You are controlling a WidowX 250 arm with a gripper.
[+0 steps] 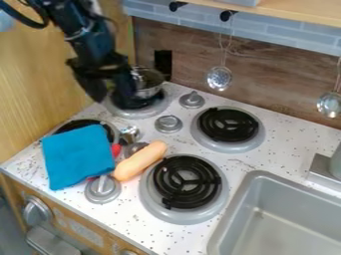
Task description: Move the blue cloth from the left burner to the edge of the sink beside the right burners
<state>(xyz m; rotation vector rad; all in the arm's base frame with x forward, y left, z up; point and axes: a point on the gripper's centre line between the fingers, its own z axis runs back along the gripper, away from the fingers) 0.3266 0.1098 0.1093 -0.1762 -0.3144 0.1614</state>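
At the upper left my gripper (110, 93) hangs over the back-left burner (148, 111), its two fingers spread apart. A small metal pot (152, 89) stands on that burner, just right of the gripper and partly hidden by it; whether they touch I cannot tell. A blue cloth (79, 157) lies over part of the front-left burner (112, 130). Beside it an orange-tan sausage-shaped toy (140, 160) rests at a slant near the front-right burner (184, 183). Something red (116, 150) peeks out from the cloth's right edge.
Grey knobs (168, 124) stand between the burners, with a small metal item (130, 133) near them. At the back right is another burner (228, 125). The sink (279, 219) fills the lower right, with a faucet (336, 162) at its edge. Ladles (219, 78) hang at the back wall.
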